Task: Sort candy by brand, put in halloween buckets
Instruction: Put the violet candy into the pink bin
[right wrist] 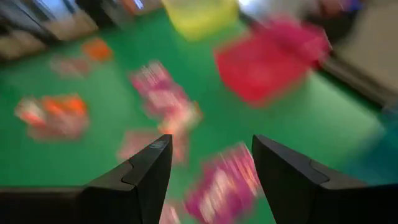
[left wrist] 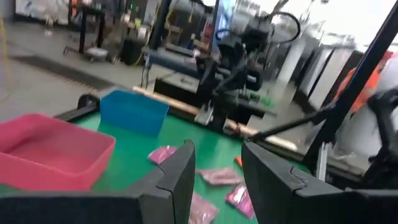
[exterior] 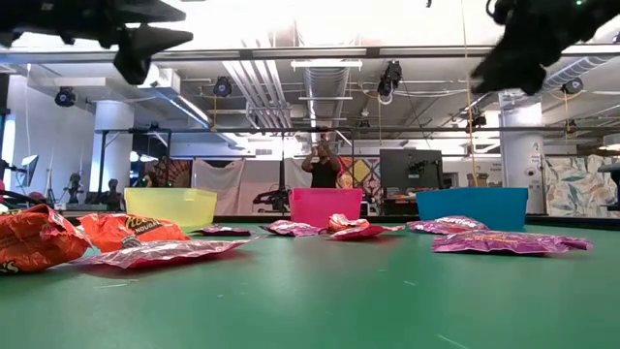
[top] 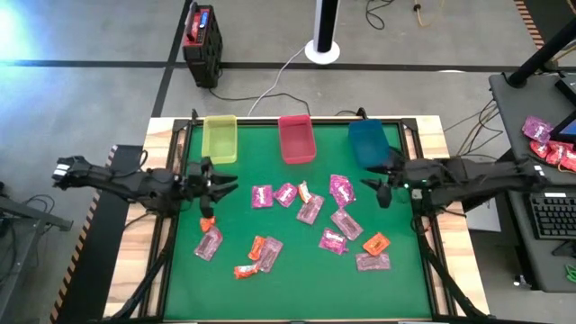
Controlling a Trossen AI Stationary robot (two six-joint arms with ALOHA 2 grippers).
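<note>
The bench (top: 297,288) has a green top inside a pale wooden frame and stands on a grey floor (top: 81,99) crossed by dark tape lines. Beyond its far edge sit a black-and-red box (top: 202,36) and a white round-based post (top: 323,45), with cables trailing between them. To the bench's right stands a dark desk (top: 540,180) with a keyboard (top: 551,214). Level across the bench, a person (exterior: 323,167) stands under ceiling ducts (exterior: 325,82) and bright lights, a white column (exterior: 111,145) to the left.

The right gripper (right wrist: 208,177) has its two fingers apart above the green table (right wrist: 106,81), over blurred pink candy (right wrist: 221,183); a pink-red bin (right wrist: 273,59) lies beyond.
</note>
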